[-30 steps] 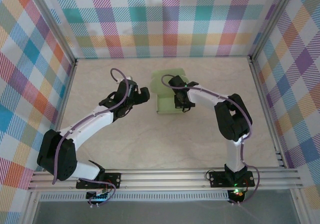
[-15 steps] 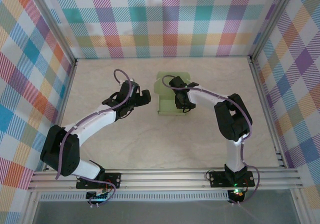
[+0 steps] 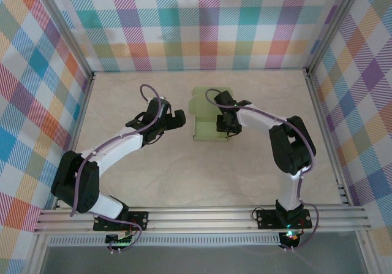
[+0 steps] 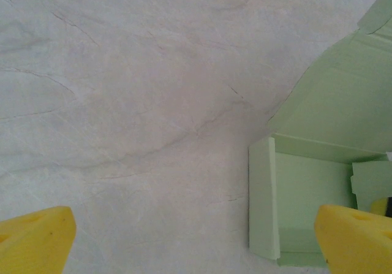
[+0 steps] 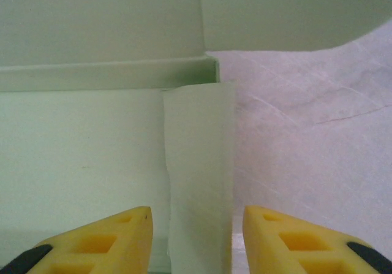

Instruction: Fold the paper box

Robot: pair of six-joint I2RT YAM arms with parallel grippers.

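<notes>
Right wrist view: the right gripper [image 5: 197,240] is hanging released, its jaws parted and straddling the side wall [image 5: 199,182] of the box [image 5: 79,151] without pinching it. Seen from the top camera, the box is lying at mid-frame, its long axis running up and down the picture and its lid flap [image 3: 205,96] opening toward the top. The left gripper [image 3: 176,117] is hovering spread wide and empty just left of the box over bare desk [image 3: 153,170]. Nothing seems to be blocking either arm.

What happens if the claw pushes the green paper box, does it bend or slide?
The paper box looks like thin card with loose flaps, so it would probably bend easily. It seems light, and the table looks smooth, so a push would likely slide it.
</notes>
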